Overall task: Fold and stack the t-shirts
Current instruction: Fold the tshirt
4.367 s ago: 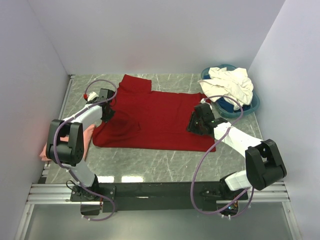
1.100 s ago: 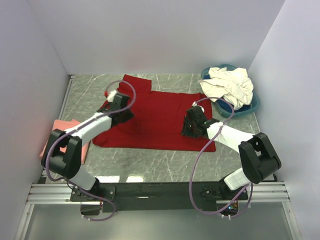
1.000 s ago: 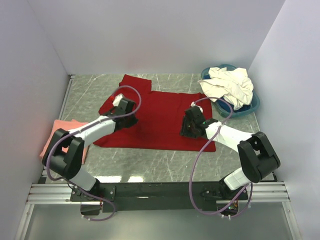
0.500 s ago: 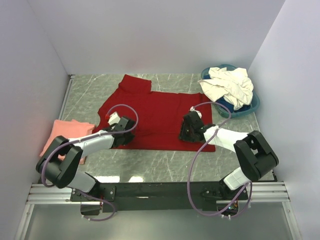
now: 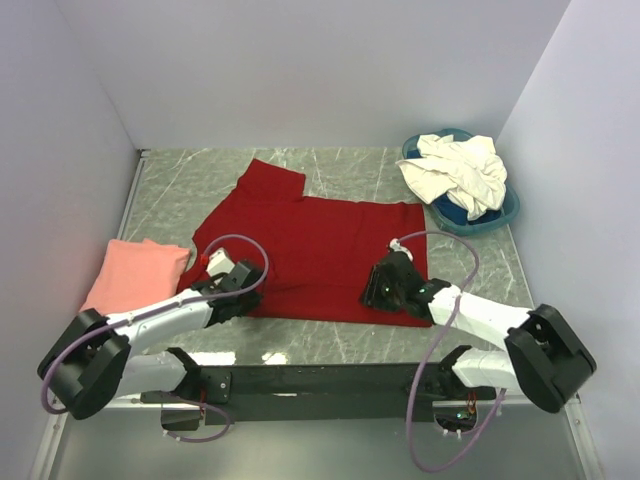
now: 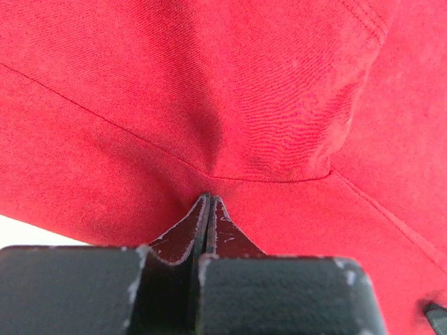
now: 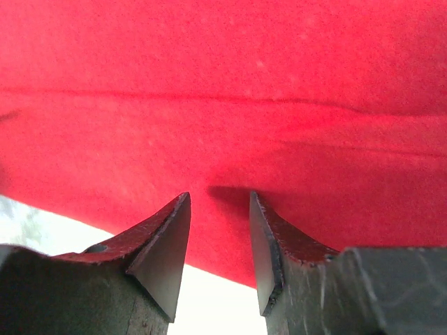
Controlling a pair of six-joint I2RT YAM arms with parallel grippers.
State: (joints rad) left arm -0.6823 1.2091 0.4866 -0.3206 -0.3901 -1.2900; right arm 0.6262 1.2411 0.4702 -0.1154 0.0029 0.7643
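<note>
Left gripper [image 6: 207, 201] clamps the red t-shirt [image 5: 320, 245] at its near hem, lower left. Right gripper [image 7: 219, 209], jaws apart, straddles the same hem. The shirt lies beyond both.

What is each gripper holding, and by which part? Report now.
Left gripper: shut on the deep red t-shirt, pinching cloth near its near-left edge. Right gripper: open over the same shirt, holding nothing.

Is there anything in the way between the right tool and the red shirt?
Nothing visible does. The right tool hangs open at the red shirt's near edge, with only bare cloth in front of it. The left tool is shut on a pinch of the same shirt.
</note>
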